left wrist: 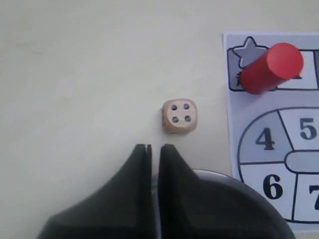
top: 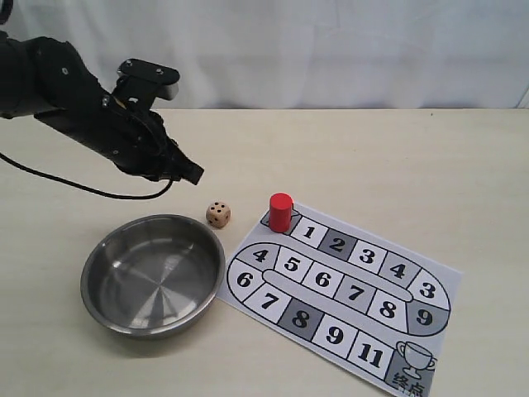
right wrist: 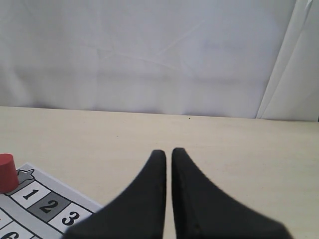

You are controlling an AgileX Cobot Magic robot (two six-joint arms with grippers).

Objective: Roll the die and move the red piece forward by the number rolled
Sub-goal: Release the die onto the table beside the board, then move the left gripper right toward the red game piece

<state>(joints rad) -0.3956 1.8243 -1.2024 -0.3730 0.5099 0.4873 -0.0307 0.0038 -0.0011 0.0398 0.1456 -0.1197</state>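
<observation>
The tan die (top: 218,214) lies on the table between the steel bowl and the game sheet, showing four pips on top in the left wrist view (left wrist: 179,115). The red piece (top: 280,212) stands upright on the sheet's star start square, seen too in the left wrist view (left wrist: 273,67) and at the edge of the right wrist view (right wrist: 6,172). My left gripper (top: 197,174) hovers shut and empty up-left of the die, its tips (left wrist: 155,147) just short of it. My right gripper (right wrist: 168,152) is shut and empty above bare table, outside the exterior view.
An empty steel bowl (top: 101,260) sits front left, its rim close to the die. The printed game sheet (top: 434,269) with numbered squares covers the front right. A black cable (top: 74,186) trails from the left arm. A white curtain backs the table.
</observation>
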